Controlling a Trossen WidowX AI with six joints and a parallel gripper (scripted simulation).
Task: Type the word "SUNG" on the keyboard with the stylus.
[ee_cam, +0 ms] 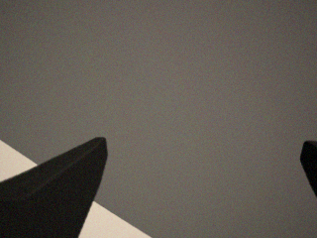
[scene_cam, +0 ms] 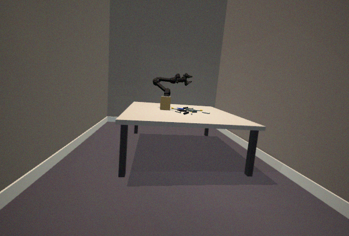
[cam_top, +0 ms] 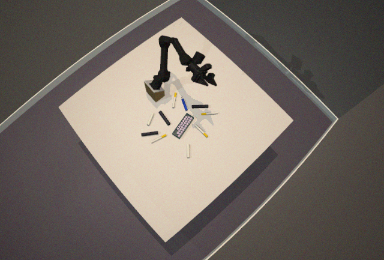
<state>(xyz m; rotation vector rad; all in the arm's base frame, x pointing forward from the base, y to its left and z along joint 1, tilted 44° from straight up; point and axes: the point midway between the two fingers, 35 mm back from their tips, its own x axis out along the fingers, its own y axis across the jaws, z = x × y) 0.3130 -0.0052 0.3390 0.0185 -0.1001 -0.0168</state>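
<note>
The table (cam_top: 123, 158) carries a tan block (cam_top: 153, 90) from which the arm (cam_top: 164, 58) rises, folds at the elbow and reaches out level, well above the surface. The end effector (cam_top: 210, 80) stands wide open and holds nothing. The keyboard (cam_top: 183, 125) lies flat near the block, its long axis diagonal in the top view. Several pen-like sticks lie scattered around it; which is the stylus cannot be told. A blue stick (cam_top: 184, 104) lies between block and keyboard.

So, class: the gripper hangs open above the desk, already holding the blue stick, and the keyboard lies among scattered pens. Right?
Not quite: the open gripper holds nothing. The top view shows the blue stick lying on the desk, near the keyboard.
</note>
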